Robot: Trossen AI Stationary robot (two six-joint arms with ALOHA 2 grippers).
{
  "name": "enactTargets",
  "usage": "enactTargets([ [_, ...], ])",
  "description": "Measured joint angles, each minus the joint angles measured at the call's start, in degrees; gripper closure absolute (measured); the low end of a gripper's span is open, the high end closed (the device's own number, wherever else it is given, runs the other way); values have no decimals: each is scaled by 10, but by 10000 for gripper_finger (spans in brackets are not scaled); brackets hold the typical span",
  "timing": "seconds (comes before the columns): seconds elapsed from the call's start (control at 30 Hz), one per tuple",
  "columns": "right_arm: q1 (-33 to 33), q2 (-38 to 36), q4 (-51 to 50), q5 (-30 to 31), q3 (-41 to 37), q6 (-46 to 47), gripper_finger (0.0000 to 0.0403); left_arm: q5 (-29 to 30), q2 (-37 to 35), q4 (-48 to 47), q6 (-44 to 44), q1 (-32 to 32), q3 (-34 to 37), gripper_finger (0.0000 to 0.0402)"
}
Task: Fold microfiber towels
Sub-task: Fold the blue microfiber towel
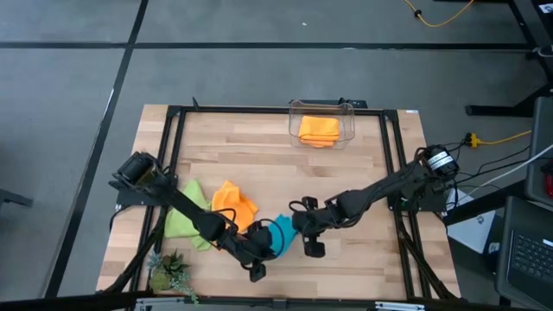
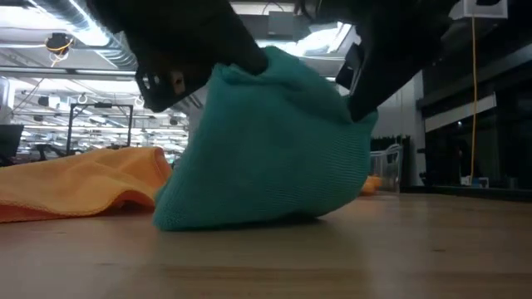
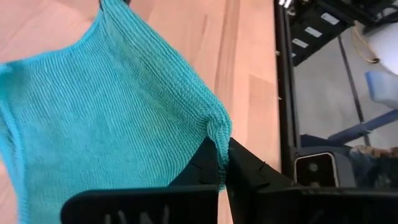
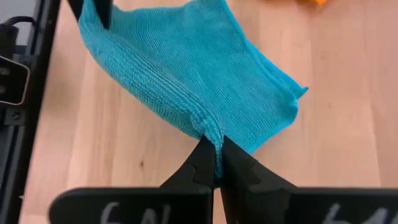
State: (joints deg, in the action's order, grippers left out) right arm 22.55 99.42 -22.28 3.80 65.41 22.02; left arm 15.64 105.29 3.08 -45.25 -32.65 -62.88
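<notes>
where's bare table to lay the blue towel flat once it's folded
Bare wood runs across the middle of the table, between the clear bin and the arms, and along the right side. The front left is crowded: lime towel, orange towel, plant. Both grippers, left and right, pinch the turquoise towel.

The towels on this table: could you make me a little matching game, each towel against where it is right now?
Things:
1. turquoise towel
2. lime green towel
3. orange towel farthest from the arms
4. orange towel by the left arm

Places:
A. in the clear bin
B. pinched by the left gripper and the right gripper
C. loose beside the green one
D. nearest the small plant

Pairs: 1-B, 2-D, 3-A, 4-C
</notes>
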Motion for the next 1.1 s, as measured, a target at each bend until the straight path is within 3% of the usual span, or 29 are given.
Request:
enactTargets([
  [0.27,6,-1,-17,-5,0,2,395,10,5,-1,-3,-1,-1,401],
  [0.57,-10,-1,-5,17,0,-17,395,111,4,28,-72,-16,45,401],
  [0.7,-26,3,0,17,0,-30,395,124,4,73,-87,-17,74,401],
  [0.9,-35,10,-6,-29,0,-11,395,113,4,87,-89,-17,85,401],
  [1.1,21,10,-14,-102,0,46,395,91,4,148,-102,-37,85,401],
])
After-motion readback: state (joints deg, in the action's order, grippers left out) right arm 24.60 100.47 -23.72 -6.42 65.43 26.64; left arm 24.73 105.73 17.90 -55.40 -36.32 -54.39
